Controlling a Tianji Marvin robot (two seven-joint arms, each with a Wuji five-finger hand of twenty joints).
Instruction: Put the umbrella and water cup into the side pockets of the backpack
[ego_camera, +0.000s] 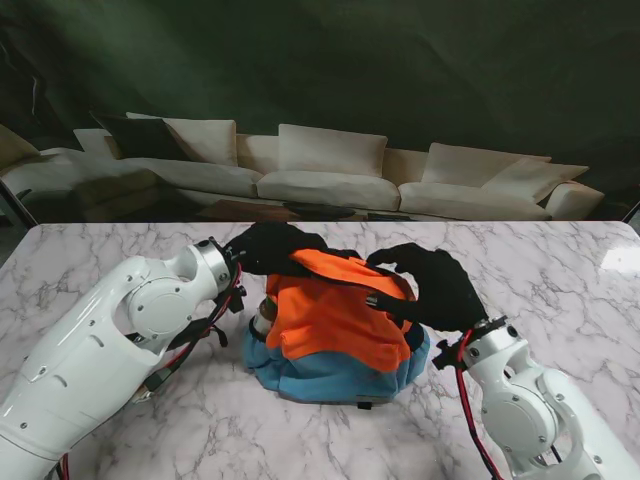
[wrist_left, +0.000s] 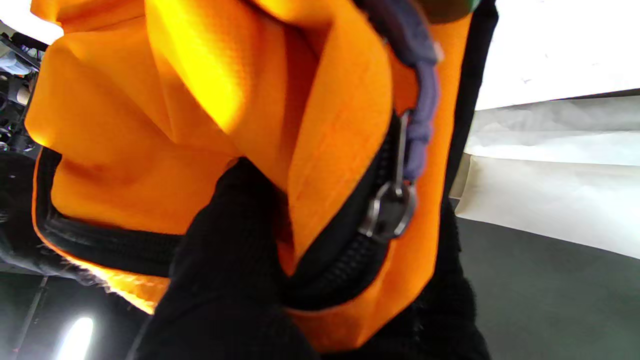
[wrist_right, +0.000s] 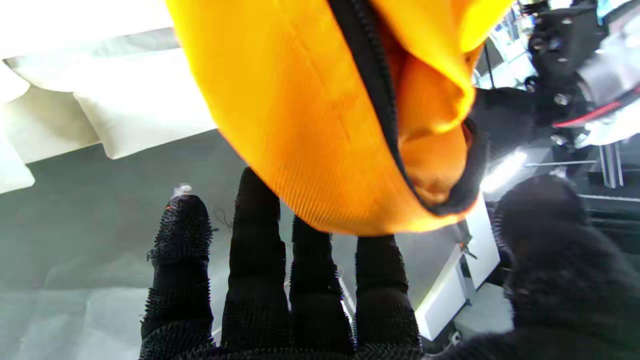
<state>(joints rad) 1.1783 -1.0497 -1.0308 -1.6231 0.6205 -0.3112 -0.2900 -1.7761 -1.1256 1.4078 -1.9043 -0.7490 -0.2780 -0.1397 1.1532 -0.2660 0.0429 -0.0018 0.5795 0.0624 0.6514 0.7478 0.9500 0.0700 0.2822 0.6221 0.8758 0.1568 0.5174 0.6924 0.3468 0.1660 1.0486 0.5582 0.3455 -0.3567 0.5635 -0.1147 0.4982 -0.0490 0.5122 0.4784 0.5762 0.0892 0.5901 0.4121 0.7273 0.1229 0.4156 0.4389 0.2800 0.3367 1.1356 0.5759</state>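
Both arms fill the near corners of the stand view, meeting at the backpack (ego_camera: 340, 325) on the marble table (ego_camera: 560, 270).

Left hand (ego_camera: 268, 246): clenched on the orange top fabric at the pack's far left corner; the wrist view shows a black finger (wrist_left: 235, 240) pressed into the fold, just beside the zipper slider (wrist_left: 389, 212).

Right hand (ego_camera: 435, 285): open around the pack's top right edge. Its wrist view shows fingers (wrist_right: 257, 280) extended and apart, tips touching the orange fabric from outside; whether the thumb pinches anything, I cannot tell.

Cup (ego_camera: 264, 318): what appears to be its top shows at the pack's left side, below the left hand's knuckles, seemingly in that pocket. Umbrella: not identifiable in any view.

Risks: the pack is soft and slumped; a pull by the left hand could tip it and spill the cup. The right fingers may slide off the smooth fabric.

Obstructions: the drooping orange flap partly covers the side pockets. Sofa (ego_camera: 330, 175) stands well beyond the fingertips.
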